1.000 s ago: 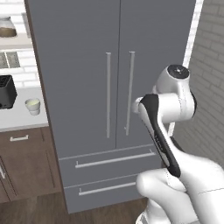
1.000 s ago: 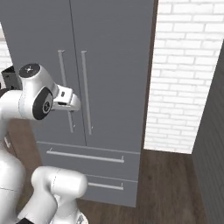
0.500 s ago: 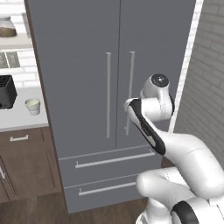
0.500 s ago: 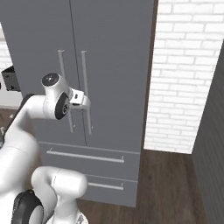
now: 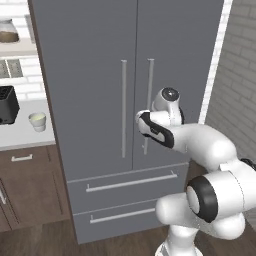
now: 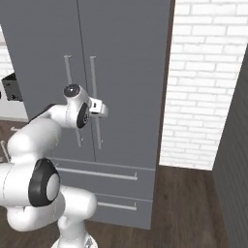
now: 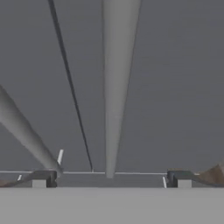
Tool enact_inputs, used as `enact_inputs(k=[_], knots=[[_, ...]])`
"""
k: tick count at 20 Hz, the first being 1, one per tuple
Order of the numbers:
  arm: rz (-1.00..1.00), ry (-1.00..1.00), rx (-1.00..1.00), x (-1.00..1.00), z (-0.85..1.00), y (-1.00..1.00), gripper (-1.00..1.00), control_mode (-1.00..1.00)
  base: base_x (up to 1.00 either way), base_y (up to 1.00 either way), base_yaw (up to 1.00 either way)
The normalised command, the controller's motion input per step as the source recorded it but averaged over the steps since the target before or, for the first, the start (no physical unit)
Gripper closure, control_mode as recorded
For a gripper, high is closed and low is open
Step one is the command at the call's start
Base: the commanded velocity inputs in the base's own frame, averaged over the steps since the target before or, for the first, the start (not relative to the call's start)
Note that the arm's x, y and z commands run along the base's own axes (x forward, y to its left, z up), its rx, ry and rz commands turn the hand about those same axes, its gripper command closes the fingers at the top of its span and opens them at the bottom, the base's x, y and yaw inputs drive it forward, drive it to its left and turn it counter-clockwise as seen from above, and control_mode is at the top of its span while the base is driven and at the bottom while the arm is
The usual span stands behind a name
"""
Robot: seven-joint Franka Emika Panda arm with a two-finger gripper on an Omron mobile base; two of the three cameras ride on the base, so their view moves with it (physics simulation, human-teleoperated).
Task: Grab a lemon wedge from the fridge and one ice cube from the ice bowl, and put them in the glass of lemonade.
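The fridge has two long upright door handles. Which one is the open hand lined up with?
The handle of the right door: it runs between the two fingers of the hand, while the left door's handle passes off to one side.

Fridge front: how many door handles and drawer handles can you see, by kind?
Vertical door handles: 2, left and right
Horizontal drawer handles: 2, upper and lower
Total: 4, all on the closed fridge

Kitchen: tall grey double-door fridge at centre, wooden cabinets lower left, white brick wall at right.
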Motion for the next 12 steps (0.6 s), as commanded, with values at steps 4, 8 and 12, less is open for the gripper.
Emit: enact_inputs(k=[4,8,12], knots=[[0.02,0.0,0.0,0.63,-0.39,0.0,-1.0,-1.0,0.0,0.0,0.0],[0.02,0.0,0.0,0.49,-0.36,0.0,-1.0,-1.0,0.0,0.0,0.0],[0.02,0.0,0.0,0.49,-0.09,0.0,-1.0,-1.0,0.0,0.0,0.0]])
